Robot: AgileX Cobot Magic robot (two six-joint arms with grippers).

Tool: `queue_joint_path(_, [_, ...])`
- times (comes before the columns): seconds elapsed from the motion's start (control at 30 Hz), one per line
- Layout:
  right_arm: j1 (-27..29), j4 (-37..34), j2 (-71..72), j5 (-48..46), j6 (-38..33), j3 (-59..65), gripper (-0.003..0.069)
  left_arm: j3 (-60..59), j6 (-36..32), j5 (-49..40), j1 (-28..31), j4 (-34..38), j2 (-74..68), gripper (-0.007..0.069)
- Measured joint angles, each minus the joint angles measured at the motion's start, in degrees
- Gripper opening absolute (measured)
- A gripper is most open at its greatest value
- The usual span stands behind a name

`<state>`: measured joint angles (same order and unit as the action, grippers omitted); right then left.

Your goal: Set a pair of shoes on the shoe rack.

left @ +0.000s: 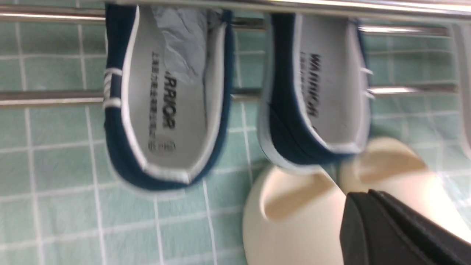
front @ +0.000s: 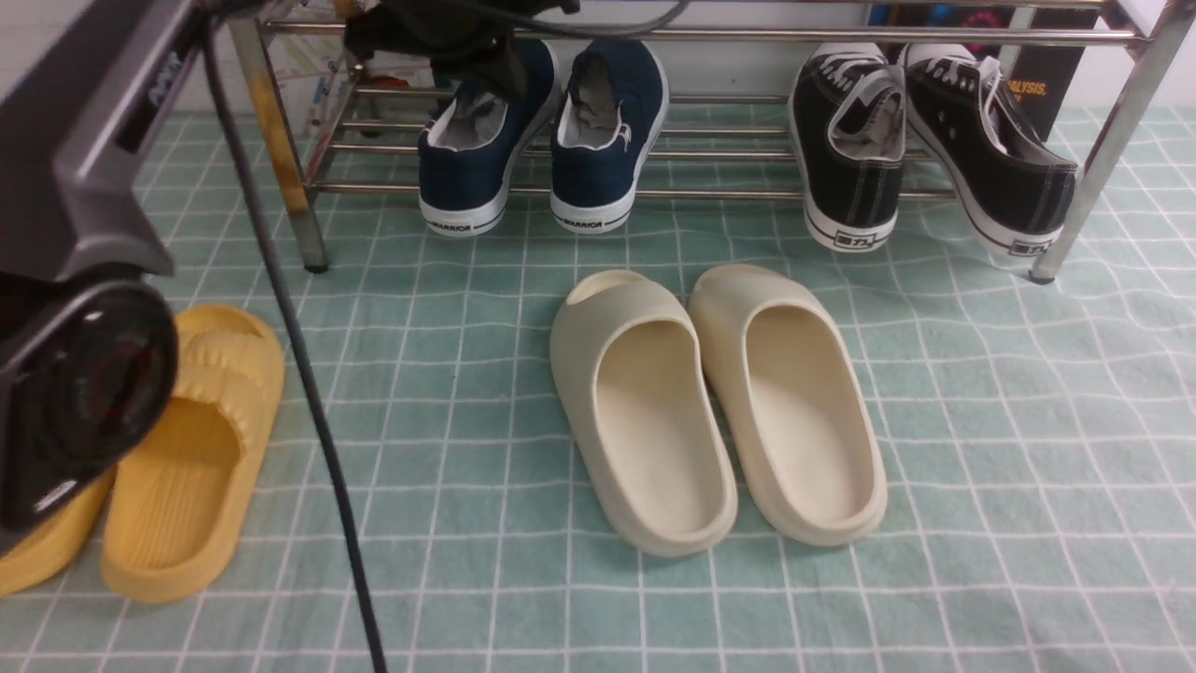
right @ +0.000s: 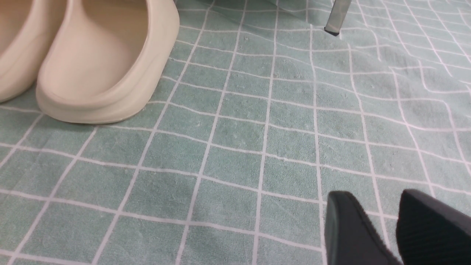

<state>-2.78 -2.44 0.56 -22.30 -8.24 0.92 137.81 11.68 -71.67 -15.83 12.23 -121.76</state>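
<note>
The pair of navy canvas shoes (front: 537, 140) sits side by side on the lower bars of the chrome shoe rack (front: 710, 194), heels jutting past the front bar. The left fingers (left: 371, 221) are pressed together; in the left wrist view they appear over the cream slides (left: 294, 217), apart from the navy shoes. The right fingers (right: 379, 224) stand a little spread with nothing between them, above the checked green cloth (right: 239, 154), near one cream slide and well apart from the pair.

The left wrist view shows the grey insoles with their lettering and crumpled grey stuffing inside one navy shoe; the front view shows "WARRIOR" on both heels instead. Only the front view shows the black lace-up sneakers (front: 934, 150), on the rack's right part, and the yellow slippers (front: 187, 458) by the left arm (front: 84, 187).
</note>
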Motion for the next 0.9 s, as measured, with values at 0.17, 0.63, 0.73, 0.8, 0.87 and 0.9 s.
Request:
queue_joint_path(0.17, [0.0, 0.0, 0.0, 0.0, 0.0, 0.0, 0.0239, -17.9, -4.0, 0.0, 0.0, -3.2, 17.1, -0.0013])
queue_joint_path(0.63, [0.0, 0.0, 0.0, 0.0, 0.0, 0.0, 0.0239, -79.2, 13.3, 26.2, 0.7, -26.5, 67.6, -0.0013])
queue_joint_path(0.73, [0.0, 0.0, 0.0, 0.0, 0.0, 0.0, 0.0239, -92.3, 16.0, 36.0, 0.7, -26.8, 79.2, -0.0013])
queue_joint_path(0.8, [0.0, 0.0, 0.0, 0.0, 0.0, 0.0, 0.0239, -98.9, 16.6, 41.6, 0.7, -27.0, 86.3, -0.0013])
queue_joint_path(0.87, [0.0, 0.0, 0.0, 0.0, 0.0, 0.0, 0.0239, -107.7, 16.6, 49.3, 0.7, -27.4, 95.0, -0.0013])
queue_joint_path(0.9, [0.0, 0.0, 0.0, 0.0, 0.0, 0.0, 0.0239, -109.2, 16.6, 50.1, 0.7, -27.4, 95.8, -0.0013])
